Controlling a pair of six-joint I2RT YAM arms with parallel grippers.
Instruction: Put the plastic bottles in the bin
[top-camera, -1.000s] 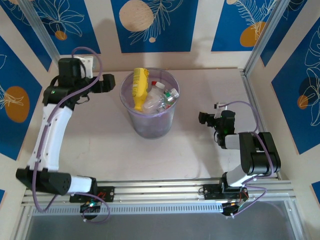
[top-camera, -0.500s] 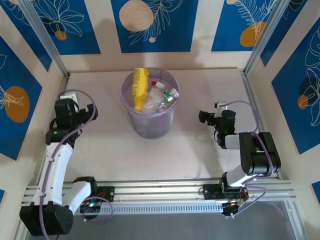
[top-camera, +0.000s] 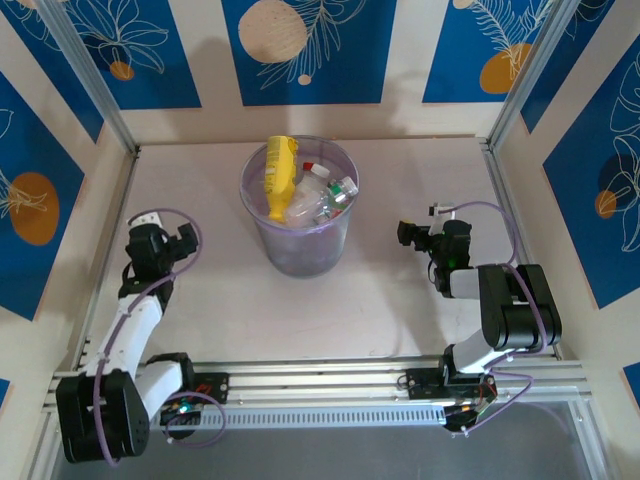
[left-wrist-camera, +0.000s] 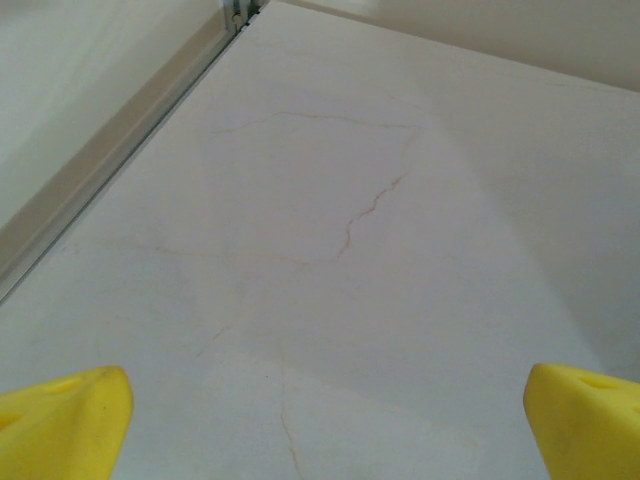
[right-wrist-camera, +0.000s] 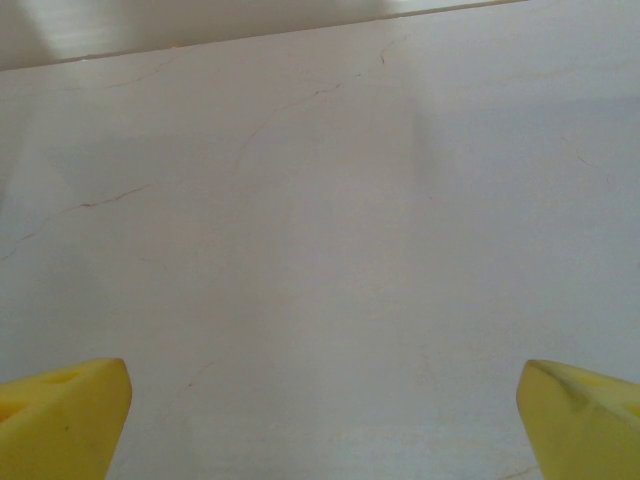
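Crouching at opposite tabletop (top-camera: 230, 295) edges, folded left arm (top-camera: 130, 320) and right arm (top-camera: 510, 310) spread yellow left fingers (left-wrist-camera: 60, 425) and right fingers (right-wrist-camera: 60, 410) wide.

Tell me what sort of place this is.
Likely a robot lab cell: left arm and right arm bolted to an aluminium rail, blue printed panels walling the table, a bin of plastic bottles.

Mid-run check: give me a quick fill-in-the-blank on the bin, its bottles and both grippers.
The tallest bottle in the bin is ____ in colour.
The bin stands ____, not tipped over.
The left gripper and the right gripper both have ____ jaws, holding nothing.
Missing words: yellow; upright; open.
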